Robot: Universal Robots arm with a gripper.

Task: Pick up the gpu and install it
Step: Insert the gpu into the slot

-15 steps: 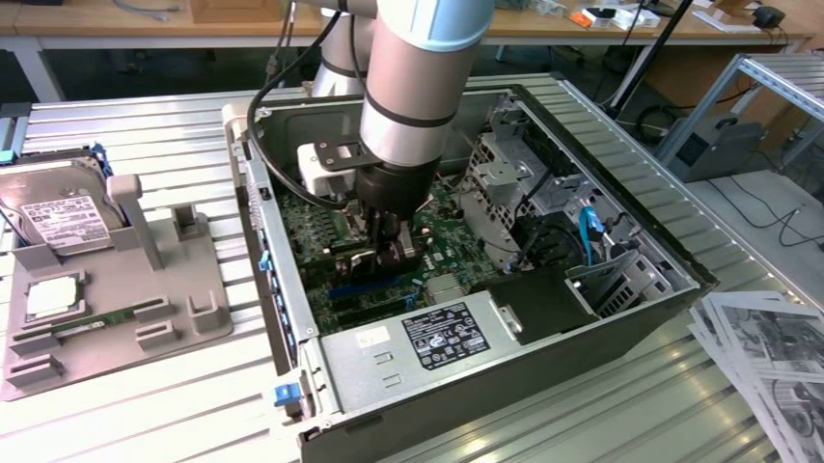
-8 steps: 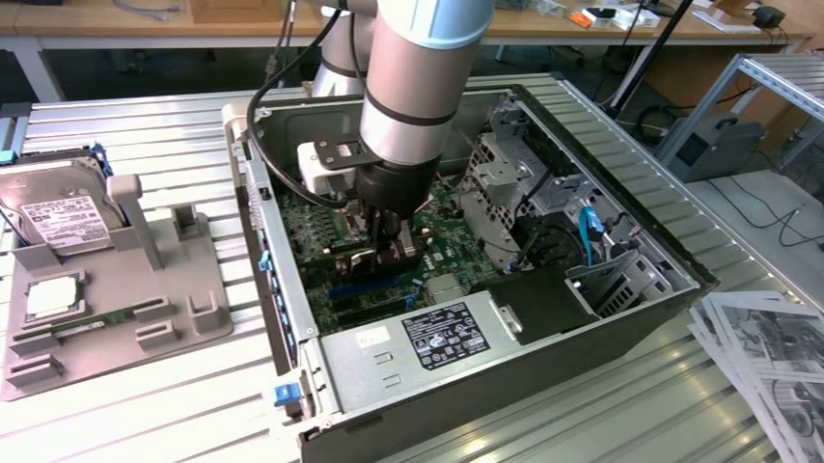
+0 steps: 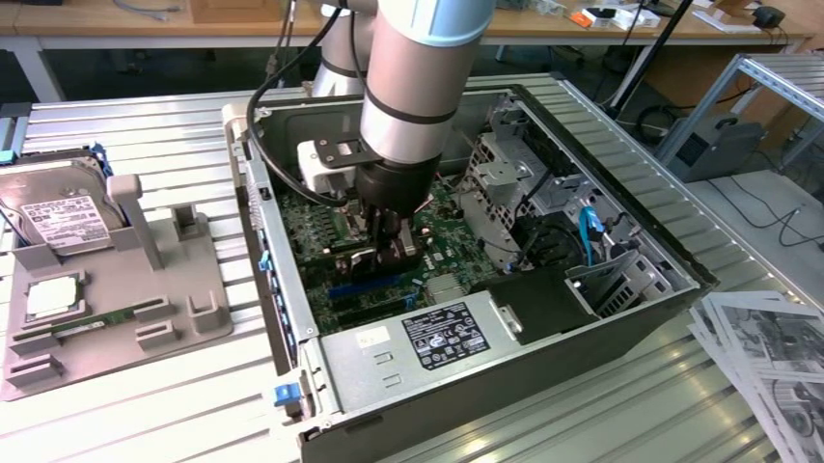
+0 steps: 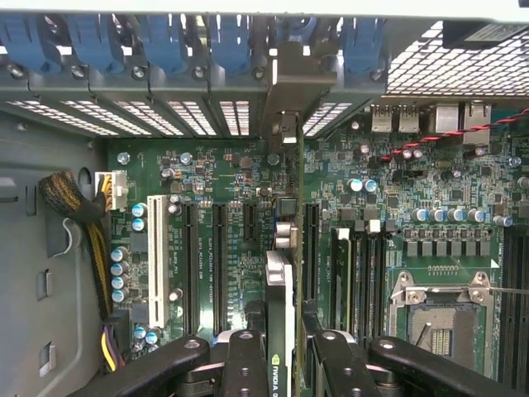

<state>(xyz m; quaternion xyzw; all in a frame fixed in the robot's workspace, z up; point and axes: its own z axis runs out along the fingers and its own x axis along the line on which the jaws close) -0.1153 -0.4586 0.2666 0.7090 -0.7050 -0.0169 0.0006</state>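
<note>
The gpu (image 4: 279,277) appears edge-on in the wrist view as a thin dark card with a green logo near my fingers. Its silver bracket (image 4: 286,91) reaches the rear slot openings of the case. My gripper (image 4: 279,351) is shut on the card, one black finger (image 4: 244,360) on each side. It stands upright over the green motherboard (image 4: 231,174), between the long black expansion slots (image 4: 219,265) and the memory slots (image 4: 347,273). In the exterior view my gripper (image 3: 386,239) is low inside the open computer case (image 3: 264,251), with the gpu (image 3: 361,262) dark beneath it.
Blue slot clips (image 4: 165,41) line the case's rear wall. A white slot (image 4: 154,256) and cable bundle (image 4: 83,215) lie beside the black slots. Power supply (image 3: 431,338) and drive cage (image 3: 618,280) fill the case's near end. A grey fixture (image 3: 129,309) holds a hard drive (image 3: 58,217).
</note>
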